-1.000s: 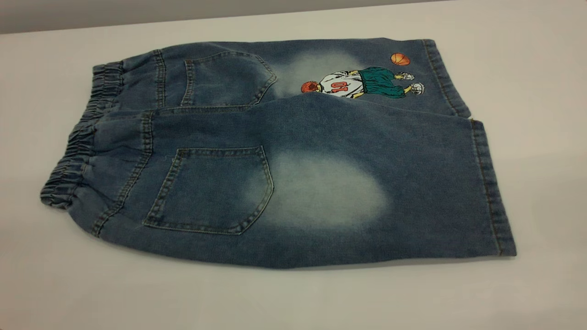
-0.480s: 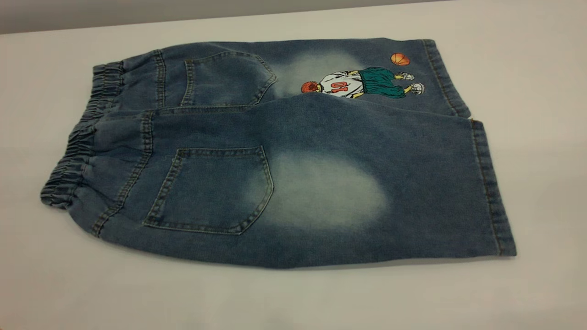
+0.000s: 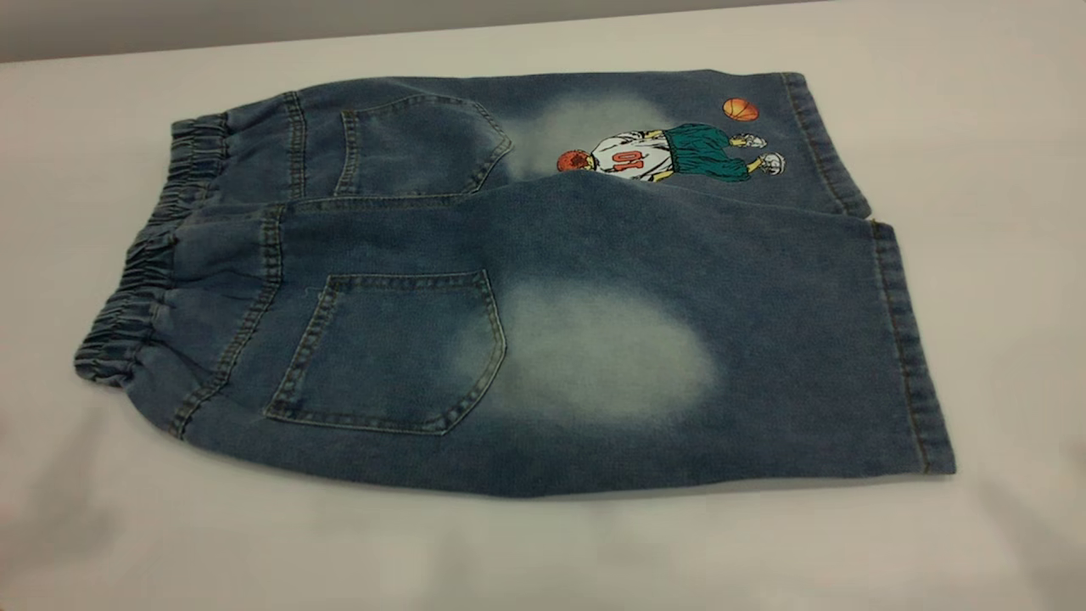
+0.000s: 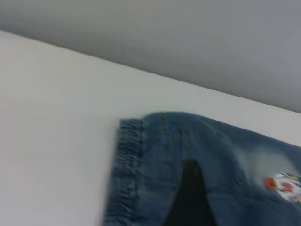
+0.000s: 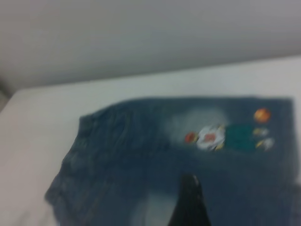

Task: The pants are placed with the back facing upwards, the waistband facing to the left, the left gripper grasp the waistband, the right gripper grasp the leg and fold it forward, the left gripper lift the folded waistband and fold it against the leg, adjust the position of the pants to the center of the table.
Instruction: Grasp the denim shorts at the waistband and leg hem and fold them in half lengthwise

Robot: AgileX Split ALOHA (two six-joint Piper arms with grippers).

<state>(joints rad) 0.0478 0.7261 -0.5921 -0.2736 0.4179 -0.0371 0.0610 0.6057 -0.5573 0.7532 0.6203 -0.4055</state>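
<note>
Blue denim pants point(image 3: 526, 280) lie flat on the white table point(image 3: 543, 560), back pockets up. The gathered waistband point(image 3: 140, 280) points left. The plain leg point(image 3: 679, 356) with a pale oval lies nearer the front; the far leg carries the basketball-player print point(image 3: 670, 153). Neither gripper appears in the exterior view. In the left wrist view a dark part of my left gripper point(image 4: 190, 197) hangs above the denim beside the waistband point(image 4: 126, 174). In the right wrist view a dark part of my right gripper point(image 5: 190, 202) hovers over the pants point(image 5: 141, 155), short of the print point(image 5: 211, 136).
A grey wall point(image 3: 254, 21) runs behind the table's far edge. White tabletop surrounds the pants on every side. Soft shadows lie on the table at the front left point(image 3: 51, 509) and front right point(image 3: 1044, 509).
The pants have not moved. Faint shadows have spread over the table's front left and front right corners.
</note>
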